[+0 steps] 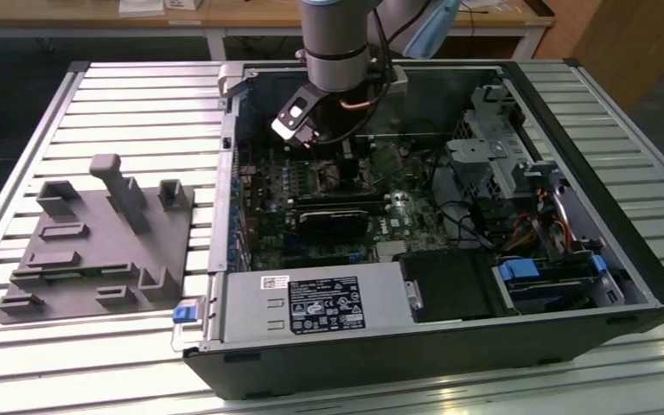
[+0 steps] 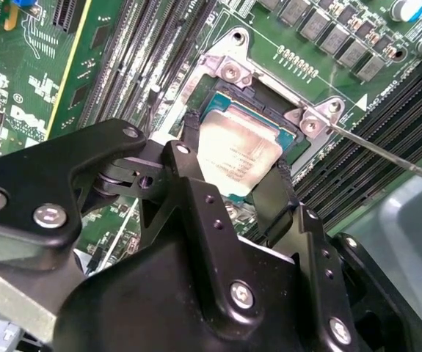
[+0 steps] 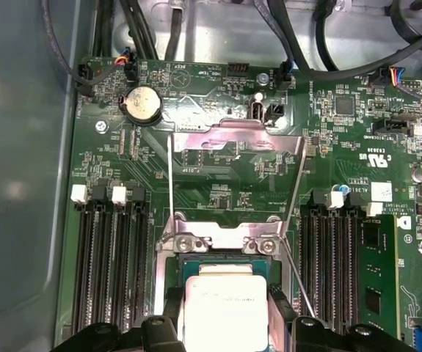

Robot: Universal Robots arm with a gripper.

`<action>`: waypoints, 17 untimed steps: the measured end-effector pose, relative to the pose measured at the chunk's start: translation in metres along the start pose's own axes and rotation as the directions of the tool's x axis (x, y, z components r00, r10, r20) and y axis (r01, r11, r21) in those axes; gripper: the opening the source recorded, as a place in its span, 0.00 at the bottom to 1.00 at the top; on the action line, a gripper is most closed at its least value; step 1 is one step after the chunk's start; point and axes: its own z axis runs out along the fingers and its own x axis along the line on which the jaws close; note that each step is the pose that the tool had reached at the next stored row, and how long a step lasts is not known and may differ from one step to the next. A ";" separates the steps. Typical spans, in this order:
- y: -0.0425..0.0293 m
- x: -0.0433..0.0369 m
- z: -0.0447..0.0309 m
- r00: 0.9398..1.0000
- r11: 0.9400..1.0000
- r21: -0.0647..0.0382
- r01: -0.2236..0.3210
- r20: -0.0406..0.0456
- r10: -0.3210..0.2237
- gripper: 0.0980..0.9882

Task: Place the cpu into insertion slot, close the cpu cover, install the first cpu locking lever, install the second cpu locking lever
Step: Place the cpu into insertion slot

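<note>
My gripper (image 2: 236, 167) reaches down inside the open computer case (image 1: 424, 346), over the motherboard. Its two black fingers (image 2: 187, 143) press on opposite edges of the cpu (image 2: 241, 150), a pale silver-beige square, and are shut on it. The cpu (image 3: 224, 308) sits right at the insertion slot (image 3: 218, 258); I cannot tell whether it rests in it or hovers just above. The cpu cover (image 3: 234, 136) is swung open and stands beyond the slot. Two thin locking levers (image 3: 170, 176) stick out on either side, both unlatched. The arm (image 1: 335, 52) comes down from above in the exterior view.
Long black memory slots (image 3: 111, 271) flank the socket on both sides. A coin cell (image 3: 142, 103) and black cables lie past the cover. A black card (image 1: 338, 216) and the power supply (image 1: 309, 304) sit in the case. A grey fixture (image 1: 90, 246) stands on the exterior view's left.
</note>
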 end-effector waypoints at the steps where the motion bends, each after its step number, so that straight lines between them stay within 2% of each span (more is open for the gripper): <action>1: 0.0001 0.0000 0.0001 1.000 1.000 0.000 -0.002 0.000 0.002 0.49; 17: -0.0001 0.0002 0.0026 1.000 1.000 0.000 -0.005 0.000 0.005 0.49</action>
